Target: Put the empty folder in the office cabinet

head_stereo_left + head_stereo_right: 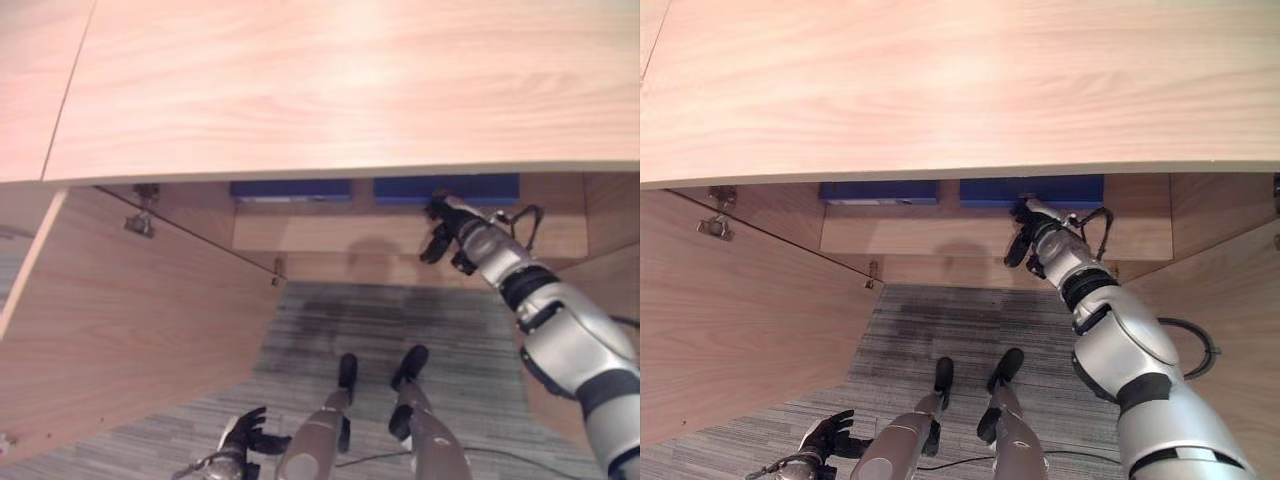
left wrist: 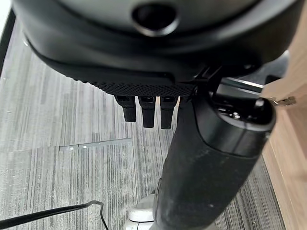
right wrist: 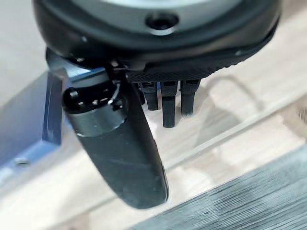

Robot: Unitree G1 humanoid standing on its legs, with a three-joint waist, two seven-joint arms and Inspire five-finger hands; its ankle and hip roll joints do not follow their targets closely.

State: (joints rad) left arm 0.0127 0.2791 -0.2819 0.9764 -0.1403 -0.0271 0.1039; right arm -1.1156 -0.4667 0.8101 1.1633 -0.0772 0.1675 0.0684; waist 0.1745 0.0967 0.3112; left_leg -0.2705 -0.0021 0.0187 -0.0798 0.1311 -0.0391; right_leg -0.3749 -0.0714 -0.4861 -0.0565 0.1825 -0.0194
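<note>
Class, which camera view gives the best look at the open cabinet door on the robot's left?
The left eye view: the open cabinet door shows as a broad panel with both hinges. The right eye view crops its outer side. The left wrist view catches just a wooden edge; the right wrist view faces the shelf.

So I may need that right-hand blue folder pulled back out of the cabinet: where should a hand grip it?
Likely by its front edge, coming from the open front. The right-hand blue folder lies flat on the shelf under the cabinet top, so only that edge is exposed. The right hand is already beside it.
</note>
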